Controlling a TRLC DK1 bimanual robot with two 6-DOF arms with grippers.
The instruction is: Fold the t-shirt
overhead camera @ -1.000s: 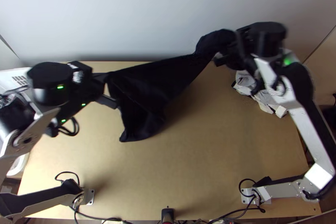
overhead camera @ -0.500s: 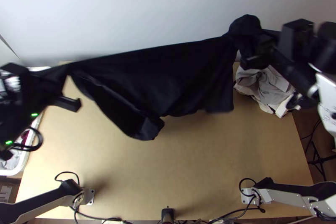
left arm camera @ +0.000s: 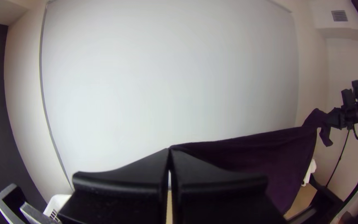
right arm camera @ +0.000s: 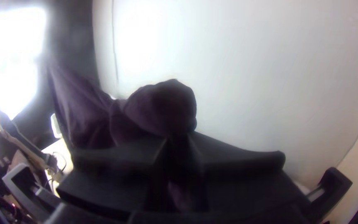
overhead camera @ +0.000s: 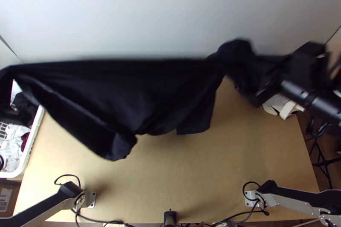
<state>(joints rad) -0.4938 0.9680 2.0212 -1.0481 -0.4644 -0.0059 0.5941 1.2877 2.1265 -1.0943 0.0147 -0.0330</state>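
Clearly, the t-shirt [overhead camera: 128, 95] hangs stretched between both sets of fingers, its long axis running from one to the other, so neither arm is nearer. The left gripper [left arm camera: 169, 150] pinches one end; the right gripper [right arm camera: 179, 137] seems clamped on a bunched part. On the left fingers' side, a white basket [overhead camera: 27, 156] holds pale and dark cloths [overhead camera: 15, 135].
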